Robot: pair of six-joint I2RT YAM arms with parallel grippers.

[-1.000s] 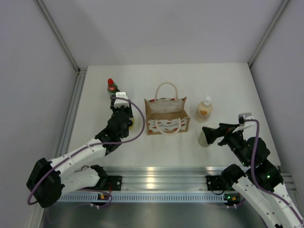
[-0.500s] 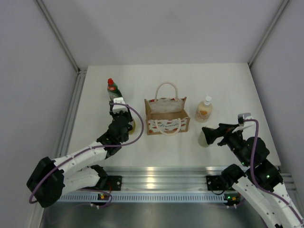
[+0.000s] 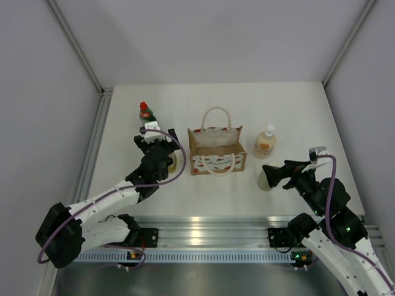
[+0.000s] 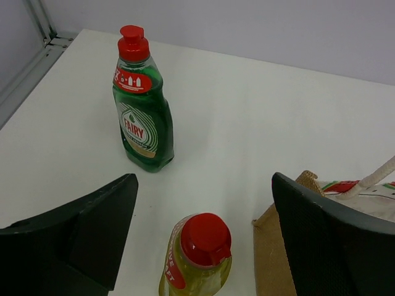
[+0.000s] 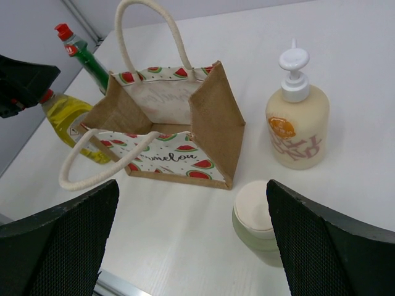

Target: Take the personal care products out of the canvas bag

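Note:
The canvas bag [image 3: 216, 161] stands open mid-table; in the right wrist view the part of its inside [image 5: 166, 105] that shows holds no bottle. My left gripper [image 4: 203, 200] is open, its fingers either side of the upright yellow bottle with a red cap [image 4: 200, 253], just left of the bag's corner [image 4: 271, 246]. The dark green bottle [image 4: 141, 117] stands further back. My right gripper [image 5: 191, 206] is open over the pale green bottle with a white cap [image 5: 254, 216]. The cream pump bottle [image 5: 297, 123] stands right of the bag.
The table [image 3: 216, 98] is walled on the left, right and back. A metal rail [image 3: 210, 228] runs along the near edge by the arm bases. The bag's loop handles [image 5: 105, 166] droop forward and stand up at the back.
My left gripper has gone from shut to open, letting go of the yellow bottle, which now stands on the table beside the bag. The right arm has not moved.

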